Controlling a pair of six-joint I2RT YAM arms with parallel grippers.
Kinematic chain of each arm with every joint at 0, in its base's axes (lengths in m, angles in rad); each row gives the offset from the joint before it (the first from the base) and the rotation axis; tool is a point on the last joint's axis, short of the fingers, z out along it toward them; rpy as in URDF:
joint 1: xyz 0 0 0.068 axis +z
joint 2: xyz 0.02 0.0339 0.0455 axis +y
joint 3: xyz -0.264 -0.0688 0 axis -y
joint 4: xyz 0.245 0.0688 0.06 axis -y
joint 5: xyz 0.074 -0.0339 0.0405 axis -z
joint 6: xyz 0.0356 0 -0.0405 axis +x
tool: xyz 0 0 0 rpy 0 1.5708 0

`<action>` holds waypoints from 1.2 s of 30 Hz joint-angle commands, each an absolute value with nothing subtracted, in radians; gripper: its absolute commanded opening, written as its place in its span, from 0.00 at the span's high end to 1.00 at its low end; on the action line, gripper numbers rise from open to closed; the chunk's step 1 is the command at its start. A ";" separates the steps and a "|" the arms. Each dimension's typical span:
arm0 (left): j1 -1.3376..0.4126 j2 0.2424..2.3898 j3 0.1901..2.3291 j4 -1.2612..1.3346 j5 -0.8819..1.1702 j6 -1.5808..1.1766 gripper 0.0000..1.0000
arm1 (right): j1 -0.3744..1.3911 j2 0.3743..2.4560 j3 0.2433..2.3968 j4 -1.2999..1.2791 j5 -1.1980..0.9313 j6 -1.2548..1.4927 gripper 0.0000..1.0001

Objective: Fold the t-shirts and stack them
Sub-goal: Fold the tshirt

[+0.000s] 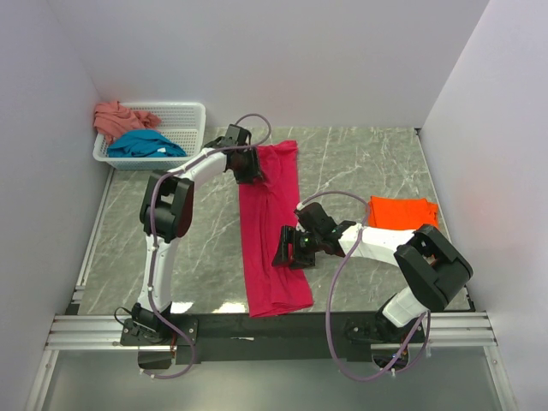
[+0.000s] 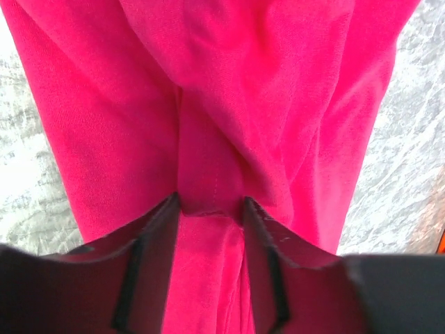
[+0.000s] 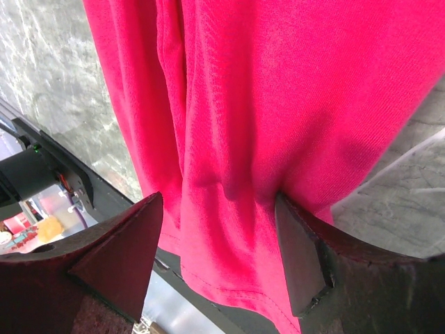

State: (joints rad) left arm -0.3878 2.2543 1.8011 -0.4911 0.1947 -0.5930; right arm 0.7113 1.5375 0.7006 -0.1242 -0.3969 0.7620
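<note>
Taking hold of the magenta-red t-shirt (image 1: pixel 264 265) stretched lengthwise over the desk (image 1: pixel 360 163), with one claw at the far end and the other partway down the right edge.
The left claw (image 1: pixel 248 167) is closing on a bunched fold at the shirt's far end. The right claw (image 1: pixel 287 248) sits at the cloth's right edge, jaws spread wide with cloth lying between them. Just right of the right claw lies the folded bright orange t-shirt (image 1: pixel 402 212). Well left of the left claw, the teal t-shirt (image 1: pixel 145 144) and salmon-pink t-shirt (image 1: pixel 116 116) sit in the white mesh basket (image 1: pixel 184 107).
</note>
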 commanded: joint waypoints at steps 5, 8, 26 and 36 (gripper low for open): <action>-0.391 2.289 1.870 -0.499 0.239 -0.604 0.60 | 0.726 1.559 0.666 -0.219 -0.298 0.736 0.27; -0.399 2.280 1.864 -0.508 0.221 -0.597 0.69 | 0.724 1.546 0.660 -0.219 -0.293 0.739 0.27; -0.416 2.145 1.890 -0.666 0.095 -0.629 1.00 | 0.726 1.537 0.650 -0.229 -0.276 0.746 0.27; -0.419 2.097 1.815 -0.736 0.003 -0.673 1.00 | 0.724 1.543 0.650 -0.227 -0.281 0.744 0.27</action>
State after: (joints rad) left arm -0.4152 2.1738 1.8355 -0.7044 0.0502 -0.6487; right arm 0.7177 1.5246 0.6945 -0.1307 -0.3679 0.7670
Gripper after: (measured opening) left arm 0.013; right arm 0.726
